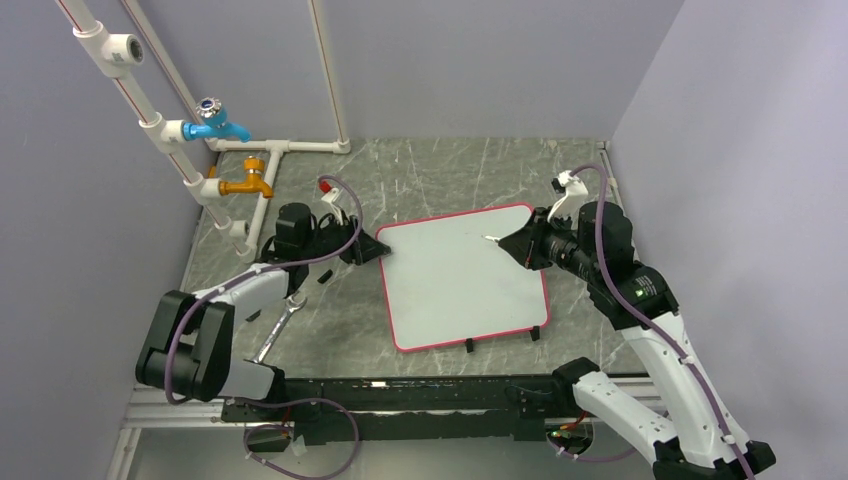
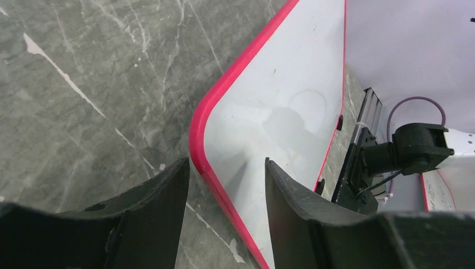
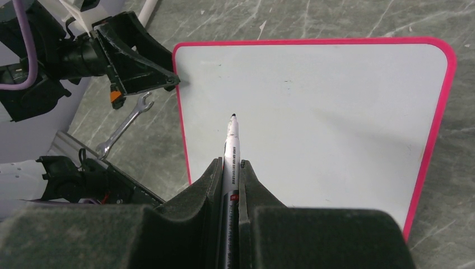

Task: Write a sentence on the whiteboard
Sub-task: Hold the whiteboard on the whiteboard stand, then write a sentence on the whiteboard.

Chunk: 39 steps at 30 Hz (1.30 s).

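The whiteboard (image 1: 460,280) stands tilted on the marble table, its red-pink rim turned slightly and its face blank. My left gripper (image 1: 383,250) is open at the board's far left corner. In the left wrist view (image 2: 227,162) one finger is over the white face (image 2: 291,84) and the other is over the table. My right gripper (image 1: 514,243) is shut on a white marker (image 3: 231,140). The marker's black tip (image 3: 232,116) points at the board face (image 3: 313,112) near its far right part. I cannot tell whether the tip touches the board.
A wrench (image 1: 278,330) lies on the table left of the board and also shows in the right wrist view (image 3: 126,123). White pipes with a blue tap (image 1: 215,122) and a yellow tap (image 1: 248,184) stand at the back left. Grey walls close in the table.
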Tool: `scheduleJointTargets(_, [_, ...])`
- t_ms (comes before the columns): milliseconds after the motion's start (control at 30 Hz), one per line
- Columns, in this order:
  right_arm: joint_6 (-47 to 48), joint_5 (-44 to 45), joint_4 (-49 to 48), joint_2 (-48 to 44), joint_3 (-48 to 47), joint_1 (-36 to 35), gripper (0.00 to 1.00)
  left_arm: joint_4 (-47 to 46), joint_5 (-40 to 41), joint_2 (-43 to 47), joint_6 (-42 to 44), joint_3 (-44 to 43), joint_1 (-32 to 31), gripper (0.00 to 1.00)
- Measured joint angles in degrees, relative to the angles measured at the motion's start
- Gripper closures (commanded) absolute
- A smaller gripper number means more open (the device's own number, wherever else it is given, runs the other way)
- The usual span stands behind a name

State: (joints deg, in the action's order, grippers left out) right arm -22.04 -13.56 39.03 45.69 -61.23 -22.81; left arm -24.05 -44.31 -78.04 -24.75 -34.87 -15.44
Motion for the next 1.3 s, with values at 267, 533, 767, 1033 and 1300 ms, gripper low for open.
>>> scheduleJointTargets(267, [0.0, 0.02, 0.0, 0.7, 0.0, 0.0, 1.0, -9.64, -6.43, -4.79, -3.58, 0.31, 0.04, 0.67])
scheduleJointTargets(533, [0.0, 0.0, -0.02, 1.09, 0.0, 0.0, 1.0, -13.03, -9.14, -4.72, -5.42, 0.35, -0.63, 0.89])
scheduleJointTargets(767, [0.0, -0.02, -0.02, 1.22, 0.0, 0.0, 1.0, -10.4, -8.28, -3.93, -3.89, -1.77, -4.63, 0.95])
scheduleJointTargets(1033, [0.22, -1.31, -0.52, 1.14, 0.31, 0.0, 1.0, -6.47, -6.49, -3.93, -1.57, -5.01, -7.69, 1.0])
scheduleJointTargets(1300, [1.05, -7.74, -7.41, 0.61, 7.5, -0.74, 1.0, -3.34, -3.41, -3.8, -0.94, -5.49, -8.46, 1.0])
